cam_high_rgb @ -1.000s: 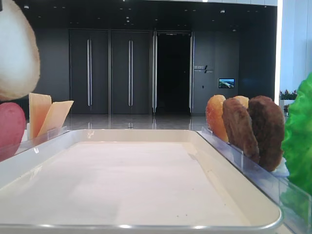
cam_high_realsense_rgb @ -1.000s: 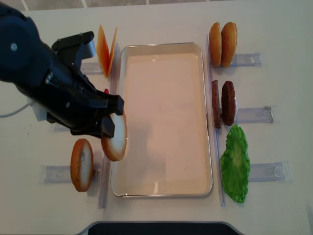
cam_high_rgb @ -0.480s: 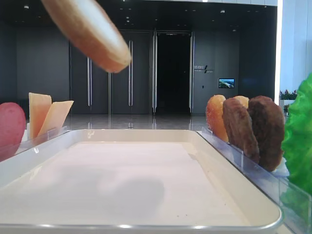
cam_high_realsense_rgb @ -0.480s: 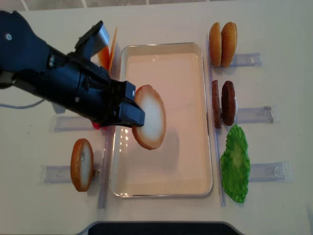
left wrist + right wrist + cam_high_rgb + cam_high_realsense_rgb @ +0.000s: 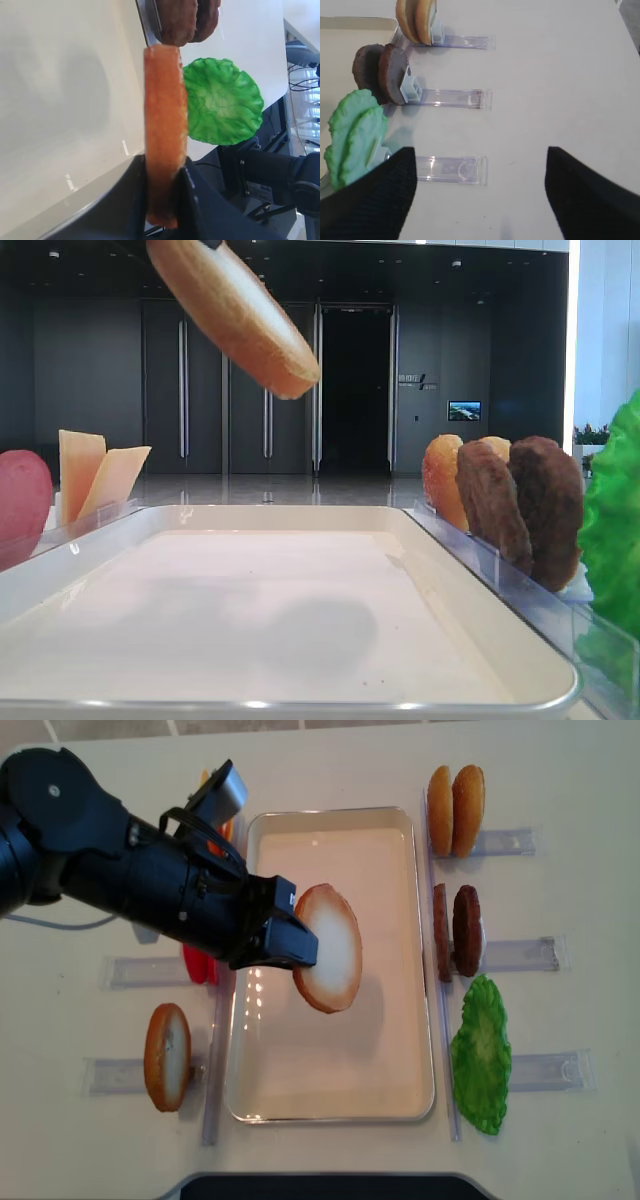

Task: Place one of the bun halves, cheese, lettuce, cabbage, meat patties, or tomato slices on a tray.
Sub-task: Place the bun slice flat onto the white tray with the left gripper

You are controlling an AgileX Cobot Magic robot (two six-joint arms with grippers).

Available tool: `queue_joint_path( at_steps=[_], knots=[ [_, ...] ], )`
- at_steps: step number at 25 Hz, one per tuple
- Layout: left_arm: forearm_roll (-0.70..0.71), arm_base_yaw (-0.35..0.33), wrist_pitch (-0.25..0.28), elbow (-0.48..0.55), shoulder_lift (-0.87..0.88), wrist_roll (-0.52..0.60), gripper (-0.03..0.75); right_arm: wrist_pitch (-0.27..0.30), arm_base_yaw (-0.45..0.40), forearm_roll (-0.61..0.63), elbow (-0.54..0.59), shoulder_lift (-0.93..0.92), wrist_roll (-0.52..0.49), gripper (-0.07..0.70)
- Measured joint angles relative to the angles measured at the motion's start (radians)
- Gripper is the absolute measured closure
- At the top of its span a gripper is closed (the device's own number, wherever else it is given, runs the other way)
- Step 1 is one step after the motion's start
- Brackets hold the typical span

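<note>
My left gripper is shut on a bun half and holds it in the air over the middle of the white tray. The bun's pale face is turned upward in the top view. In the left wrist view the bun half stands edge-on between the two fingers, with the tray below it. The low front view shows the bun half tilted, high above the tray. My right gripper is open over bare table, holding nothing.
Clear racks flank the tray. On the left are another bun half, a tomato slice and cheese. On the right are two orange buns, meat patties and lettuce.
My left gripper has carried the bun half to the right, from the tray's left rim to above its middle. The right gripper's earlier position is not shown.
</note>
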Motion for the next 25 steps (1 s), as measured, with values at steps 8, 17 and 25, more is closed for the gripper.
queue_joint_path(
  at_steps=[8,17,25],
  knots=[
    [0.049,0.0,0.029,0.001,0.071,-0.006,0.592,0.0,0.0,0.0,0.0,0.0,0.0,0.096],
    [0.01,0.0,-0.053,0.027,0.177,-0.008,0.593,0.0,0.0,0.0,0.0,0.0,0.0,0.096],
    [-0.1,0.0,-0.083,0.028,0.258,0.058,0.593,0.0,0.0,0.0,0.0,0.0,0.0,0.096]
  ],
)
